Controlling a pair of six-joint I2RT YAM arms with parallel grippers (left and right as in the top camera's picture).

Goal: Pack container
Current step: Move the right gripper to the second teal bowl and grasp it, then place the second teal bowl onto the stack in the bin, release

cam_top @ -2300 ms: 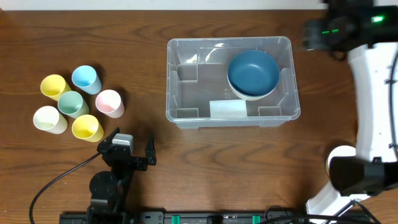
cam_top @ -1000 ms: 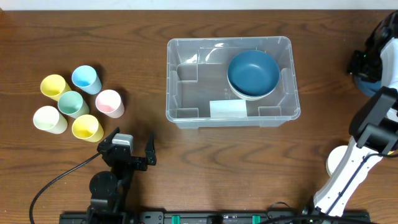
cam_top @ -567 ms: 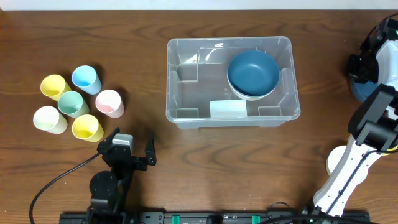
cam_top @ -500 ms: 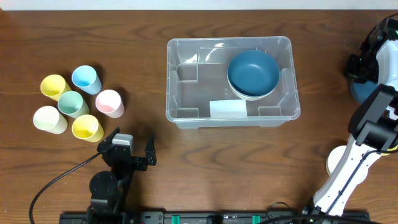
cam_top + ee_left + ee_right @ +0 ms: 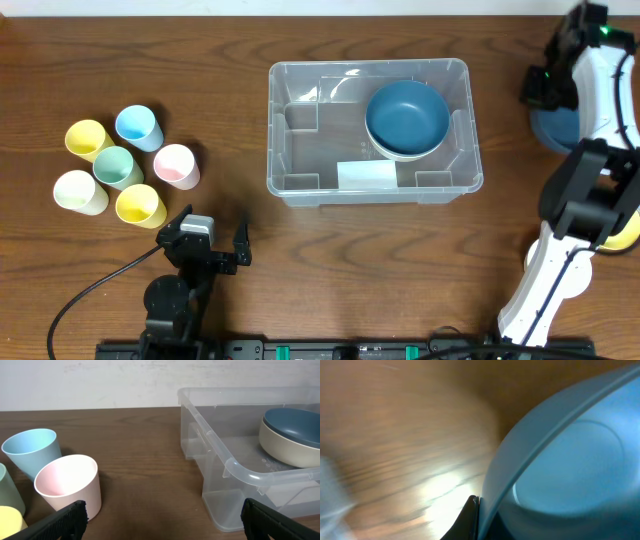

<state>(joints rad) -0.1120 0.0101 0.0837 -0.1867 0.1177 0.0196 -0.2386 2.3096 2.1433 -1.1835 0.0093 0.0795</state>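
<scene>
The clear plastic container (image 5: 300, 130) stands mid-table and holds a blue bowl (image 5: 407, 115) nested on a cream bowl; both show in the left wrist view, the container (image 5: 235, 467) at right. Off the container's right end, my right gripper (image 5: 543, 88) is shut on the rim of a second blue bowl (image 5: 557, 128). The right wrist view is blurred, with a dark finger (image 5: 471, 519) pressed against that bowl's (image 5: 560, 470) rim. My left gripper (image 5: 207, 250) rests open at the front left, nothing between its fingers (image 5: 60, 522).
Several coloured cups stand at the left: yellow (image 5: 87, 138), blue (image 5: 137, 127), green (image 5: 117, 166), pink (image 5: 176, 165), cream (image 5: 80, 192). The pink cup (image 5: 70, 485) and blue cup (image 5: 32, 450) sit just ahead of my left gripper. The right arm's white links run down the right edge.
My right gripper closed on the blue bowl's rim and has shifted left and towards the back with it. The left arm has not moved.
</scene>
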